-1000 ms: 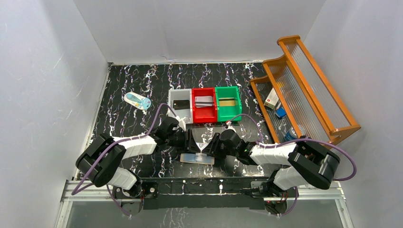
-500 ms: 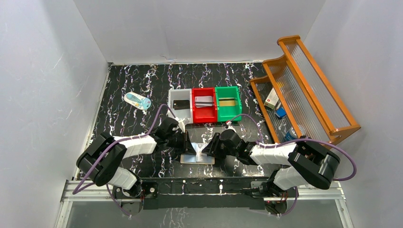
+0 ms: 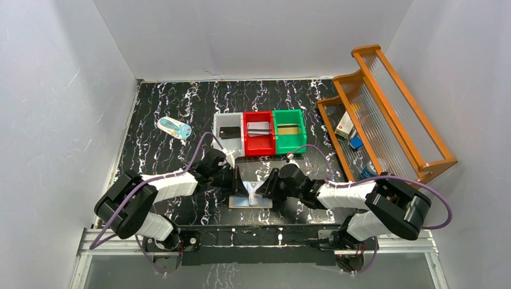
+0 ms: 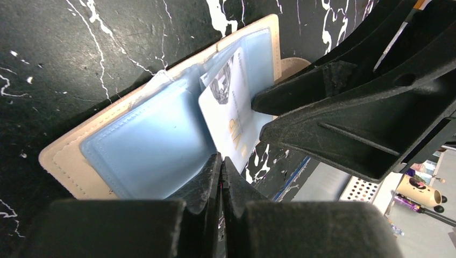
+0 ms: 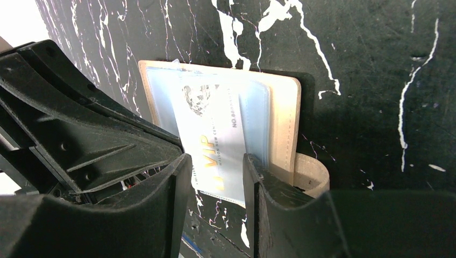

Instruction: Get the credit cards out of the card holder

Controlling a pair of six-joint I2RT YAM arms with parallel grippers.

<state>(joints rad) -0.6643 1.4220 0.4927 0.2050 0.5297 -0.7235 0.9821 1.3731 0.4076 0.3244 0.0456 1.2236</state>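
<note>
Lying open, card holder (image 4: 134, 156) has one credit card (image 4: 231, 107) poking out; L gripper (image 4: 221, 161) pressed together at card's edge, R gripper (image 5: 215, 159) spread astride it.

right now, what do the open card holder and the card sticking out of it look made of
The card holder looks like beige leather or faux leather, matte, with stitching along the edge. Its inner pockets are pale blue and faintly shiny, likely vinyl. The card is thin, flat and smooth with printed lettering, probably white plastic.
</note>
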